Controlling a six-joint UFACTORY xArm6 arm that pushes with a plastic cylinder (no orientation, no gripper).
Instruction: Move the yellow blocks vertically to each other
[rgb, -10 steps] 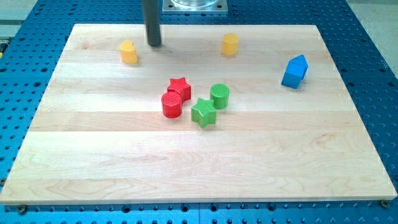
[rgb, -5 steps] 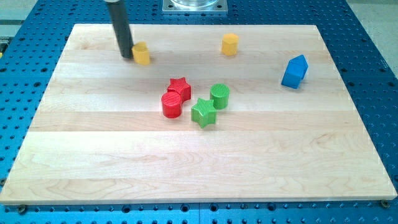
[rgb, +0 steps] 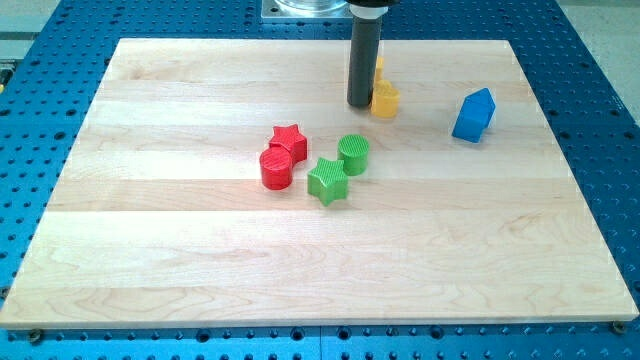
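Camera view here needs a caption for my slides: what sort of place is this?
Probably a robotics lab bench. A wooden board lies on a blue perforated metal table, small coloured blocks like the blue block are scattered on it, and my tip touches a yellow block.

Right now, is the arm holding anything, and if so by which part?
Nothing is held; there is no gripper. My tip only rests against the left side of the nearer yellow block, with the second yellow block just behind it.

arm: rod upright | my tip (rgb: 360, 104): on board, upper middle of view
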